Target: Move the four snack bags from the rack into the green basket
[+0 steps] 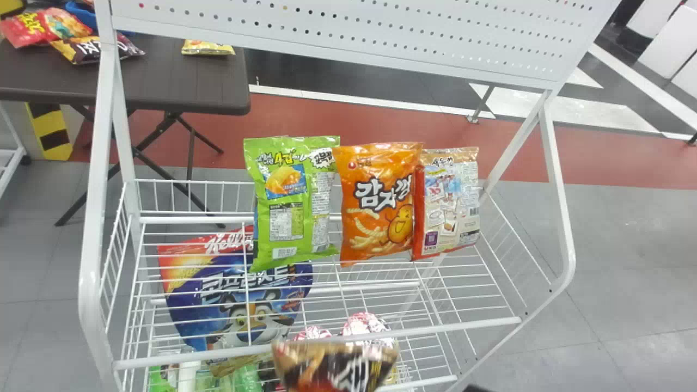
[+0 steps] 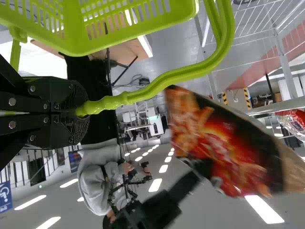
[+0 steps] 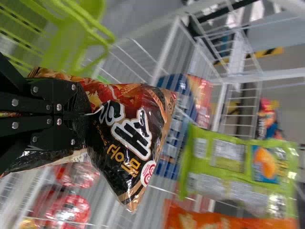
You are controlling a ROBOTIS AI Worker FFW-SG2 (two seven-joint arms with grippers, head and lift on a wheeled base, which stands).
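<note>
Left gripper (image 2: 86, 112), in the left wrist view: its two flat fingers are closed on the handle (image 2: 164, 81) of the green basket (image 2: 71, 45), the handle running outward from the fingertips. Far left in the head view: table (image 1: 179, 79), bearing a red bag (image 1: 27, 28), a dark bag (image 1: 90, 50) and a yellow bag (image 1: 207, 48). Left part of the rack (image 1: 316, 348): blue bag (image 1: 234, 305), tilted, seen through the wires. Next, the green bag (image 1: 294, 207), upright in the rack. At the bottom edge, about the middle: the black snack bag (image 1: 335, 367), on the near side of the rack's front rail. It is gripped by the right gripper (image 3: 88, 114), whose fingers pinch it, part of the bag projecting past their tips; the basket is near, outside the grip. Farther right: orange bag (image 1: 378, 212), upright, then the red-edged bag (image 1: 449, 204), slightly tilted, partly behind the orange one.
</note>
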